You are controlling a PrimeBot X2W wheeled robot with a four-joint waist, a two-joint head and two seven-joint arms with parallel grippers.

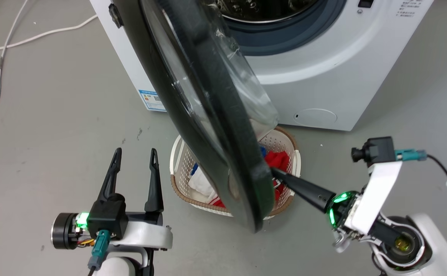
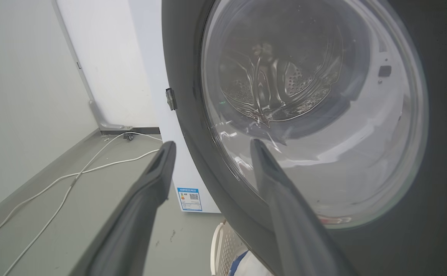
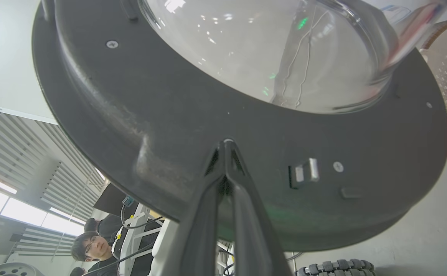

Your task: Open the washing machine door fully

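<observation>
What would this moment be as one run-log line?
door partly open | right gripper shut, tips against its inner rim | left gripper open, idle

The left gripper (image 1: 135, 152) hangs at the near left, fingers spread wide and pointing away. The right gripper (image 1: 275, 172) reaches in from the near right, fingers pressed together, angled leftward

The right claw (image 1: 274, 172) touches the washing machine door (image 1: 223, 115) rim.
</observation>
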